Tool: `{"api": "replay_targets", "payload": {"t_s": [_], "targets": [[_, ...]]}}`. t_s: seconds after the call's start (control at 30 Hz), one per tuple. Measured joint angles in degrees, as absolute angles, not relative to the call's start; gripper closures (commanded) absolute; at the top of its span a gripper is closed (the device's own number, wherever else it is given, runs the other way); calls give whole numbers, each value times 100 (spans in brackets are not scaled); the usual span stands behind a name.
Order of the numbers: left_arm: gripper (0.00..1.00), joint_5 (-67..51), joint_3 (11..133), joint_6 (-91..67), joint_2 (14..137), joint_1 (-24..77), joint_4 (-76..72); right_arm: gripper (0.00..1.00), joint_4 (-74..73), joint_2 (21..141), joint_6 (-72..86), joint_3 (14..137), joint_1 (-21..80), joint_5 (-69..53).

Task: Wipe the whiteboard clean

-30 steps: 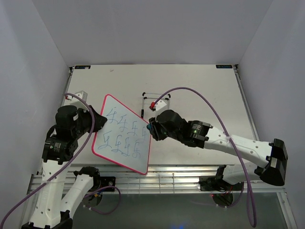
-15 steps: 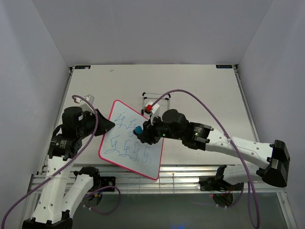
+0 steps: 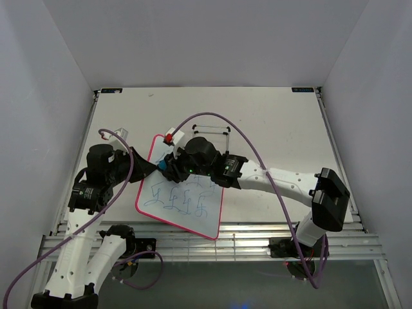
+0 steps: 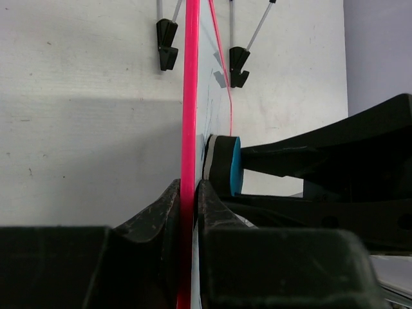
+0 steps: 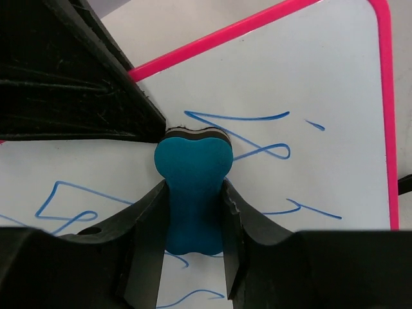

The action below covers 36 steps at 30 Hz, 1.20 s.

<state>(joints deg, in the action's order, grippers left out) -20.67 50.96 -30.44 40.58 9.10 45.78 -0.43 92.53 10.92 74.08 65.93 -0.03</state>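
Observation:
The whiteboard (image 3: pixel 187 212), white with a pink frame, is held tilted above the table; blue scribbles cover its lower half. My left gripper (image 3: pixel 147 169) is shut on its left edge, the pink rim (image 4: pixel 189 96) pinched between the fingers (image 4: pixel 188 193). My right gripper (image 3: pixel 170 168) is shut on the blue bone-shaped eraser (image 5: pixel 193 170), clamping its narrow waist (image 5: pixel 195 187). The eraser's felt face (image 4: pixel 226 165) presses flat on the board near the upper left corner, right beside the left gripper's finger (image 5: pixel 77 84). Blue strokes lie around the eraser on the board (image 5: pixel 322 84).
A thin black wire stand (image 3: pixel 211 131) sits on the table behind the board, its feet (image 4: pixel 167 45) visible past the rim. The right arm's purple cable (image 3: pixel 219 119) arcs over it. Grey walls close in the table on three sides.
The right gripper has carried the eraser leftward across the board's upper part to its upper left corner. The upper scribbles are partly gone. The board has shifted a little to the right.

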Motion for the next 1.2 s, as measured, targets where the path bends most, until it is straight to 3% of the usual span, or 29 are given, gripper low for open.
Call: {"api": "replay_targets", "payload": {"t_s": [0.6, 1.2], "targets": [[100, -2191, 5022, -2849, 4034, 873, 4488, 60, -231, 9688, 917, 7832, 5830, -823], [100, -2292, 4912, -2834, 4119, 871, 4272, 61, -486, 9472, 445, 7647, 6119, -915]]}}
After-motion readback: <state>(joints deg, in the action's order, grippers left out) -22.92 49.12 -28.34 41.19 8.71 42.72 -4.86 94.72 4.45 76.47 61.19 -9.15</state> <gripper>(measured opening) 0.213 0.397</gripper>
